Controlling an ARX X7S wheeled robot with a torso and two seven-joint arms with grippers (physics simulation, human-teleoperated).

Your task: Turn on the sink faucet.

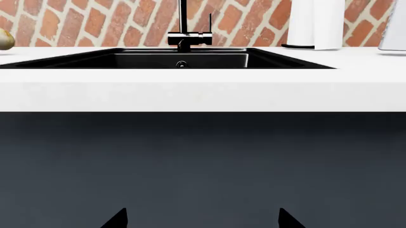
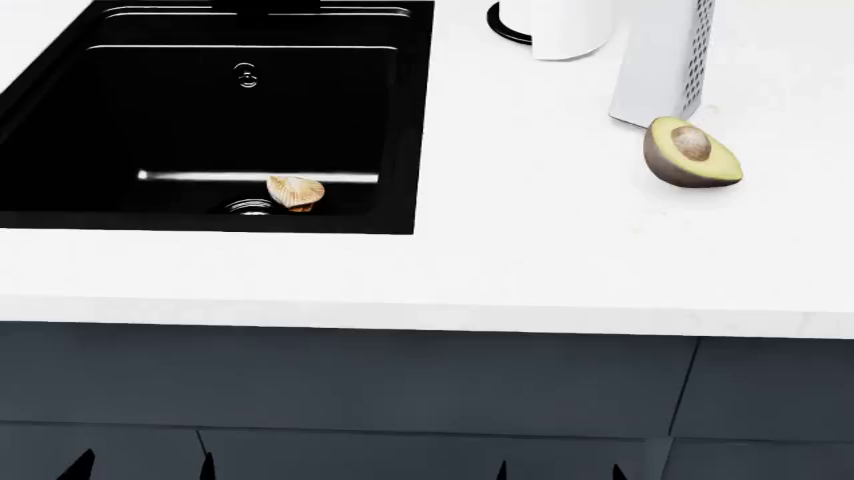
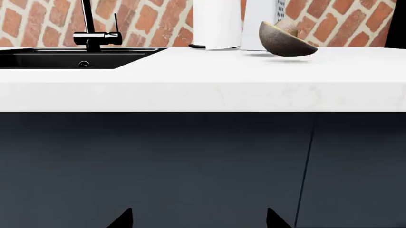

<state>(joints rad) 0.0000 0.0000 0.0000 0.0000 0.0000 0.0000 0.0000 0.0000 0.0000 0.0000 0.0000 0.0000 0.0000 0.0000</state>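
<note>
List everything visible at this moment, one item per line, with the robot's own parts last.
sink faucet: 1, matte black, behind the sink by the brick wall
sink: 1, black, set in the countertop
shell-like object: 1, tan, in the sink beside the drain
avocado half: 1, green with brown pit, on the countertop right of the sink
paper towel roll: 1, white, upright near the wall
box grater: 1, grey, behind the avocado half
countertop: 1, white
left hand: 1, black fingertips, open, below the counter edge
right hand: 1, black, open, likewise

Head looks down on sink (image 2: pixel 400 120); both wrists face counter (image 1: pixel 203 90) edge, low, sharing it
</note>
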